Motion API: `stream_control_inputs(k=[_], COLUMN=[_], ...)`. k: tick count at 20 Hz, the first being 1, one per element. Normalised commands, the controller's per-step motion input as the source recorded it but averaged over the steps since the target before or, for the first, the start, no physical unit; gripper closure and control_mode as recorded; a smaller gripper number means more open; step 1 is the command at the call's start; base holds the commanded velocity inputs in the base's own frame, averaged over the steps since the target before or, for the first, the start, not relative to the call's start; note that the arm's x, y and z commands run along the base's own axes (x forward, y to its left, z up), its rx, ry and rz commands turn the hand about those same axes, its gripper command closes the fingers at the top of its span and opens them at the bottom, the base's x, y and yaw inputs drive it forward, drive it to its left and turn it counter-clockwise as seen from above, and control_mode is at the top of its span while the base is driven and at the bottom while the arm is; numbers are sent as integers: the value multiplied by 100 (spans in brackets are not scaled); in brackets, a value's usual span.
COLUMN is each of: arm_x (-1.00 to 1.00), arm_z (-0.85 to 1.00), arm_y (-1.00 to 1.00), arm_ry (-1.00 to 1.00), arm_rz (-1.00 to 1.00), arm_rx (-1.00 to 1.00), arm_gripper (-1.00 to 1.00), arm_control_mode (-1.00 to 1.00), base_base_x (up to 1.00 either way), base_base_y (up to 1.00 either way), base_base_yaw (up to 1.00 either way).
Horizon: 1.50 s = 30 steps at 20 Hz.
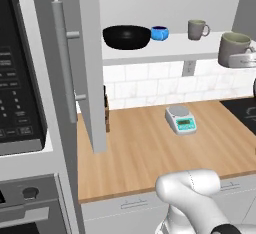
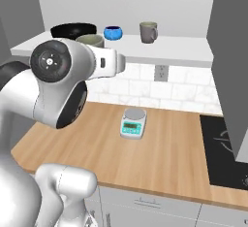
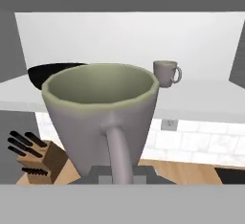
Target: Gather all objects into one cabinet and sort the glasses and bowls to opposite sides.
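The black bowl [image 1: 126,36], the blue bowl [image 1: 159,33] and one mug [image 1: 197,29] already stood on the white shelf [image 1: 165,51] of the open cabinet, bowls together toward the grey door [image 1: 85,63] and that mug apart on the other side. The second mug [image 3: 101,117] was not yet set down: the end effector [image 3: 118,173] was closed on it by the handle, carrying it upright in the air in front of the shelf, above the bench [image 1: 160,148]. The arm reached up and forward at shelf height, and by my reading what remained was placing this mug beside the other one.
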Motion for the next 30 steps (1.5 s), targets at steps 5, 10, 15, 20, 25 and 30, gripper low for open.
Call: stream_control_inputs(k=[5,10,15,20,25,30], arm_x=[27,78,79,66,66,61], arm_z=[0,0,-13,-29,-21,-2], arm_y=[0,0,0,-3,-15,-6], arm_ry=[0,0,0,-2,-5,-2], arm_rz=[-2,-17,-15,-5,0,0], arm_rx=[4,5,0,0,0,0], arm_gripper=[100,100,100,100,100,100], arm_control_mode=[-100,-100,-100,-100,-100,-100], base_base_x=[0,0,0,0,0,0], base_base_y=[0,0,0,0,0,0], base_base_yaw=[0,0,0,0,0,0])
